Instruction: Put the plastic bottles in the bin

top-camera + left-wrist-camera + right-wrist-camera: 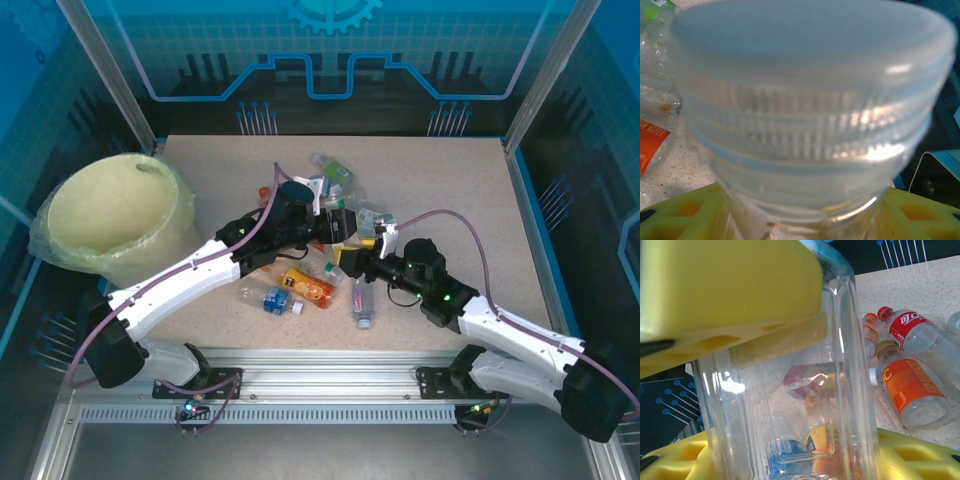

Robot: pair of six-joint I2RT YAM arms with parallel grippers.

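A clear plastic bottle [790, 405] hangs between both arms above the pile in mid-table. My right gripper [795, 460] is shut on its body, yellow fingers [920, 455] on either side. My left gripper [805, 220] is closed round the neck just under the pale cap [805, 75]; its yellow fingers [725, 285] are on either side of the neck. From above, the left gripper [340, 228] and right gripper [362, 262] meet nose to nose. Several more plastic bottles lie below, among them an orange-labelled one [308, 287] and a blue-labelled one [275, 300]. The cream bin [150, 255] stands at the far left.
A green-labelled bottle [335, 172] lies behind the pile, and a clear bottle [362, 303] in front of it. A red-labelled bottle [912, 330] and an orange-labelled bottle [912, 387] lie to the left of my right gripper. Metal frame posts stand at the back corners.
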